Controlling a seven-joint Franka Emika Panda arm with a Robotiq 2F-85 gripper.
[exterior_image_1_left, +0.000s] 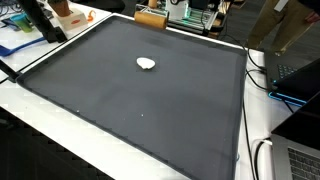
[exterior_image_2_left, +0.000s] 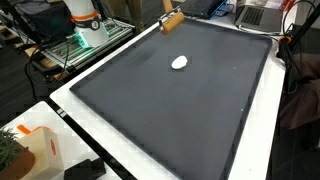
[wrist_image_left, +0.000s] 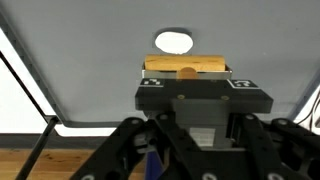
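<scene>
The black end effector (wrist_image_left: 188, 78) clenches a wooden dough roller beyond which lies a smooth white oval lump (wrist_image_left: 173, 41).

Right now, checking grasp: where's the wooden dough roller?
The wooden dough roller sits in the end effector at the far edge of the mat in both exterior views, nearest the white lump.

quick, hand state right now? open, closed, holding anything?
Hand: closed on the light-brown wooden dough roller, at the edge of the dark grey mat.
</scene>
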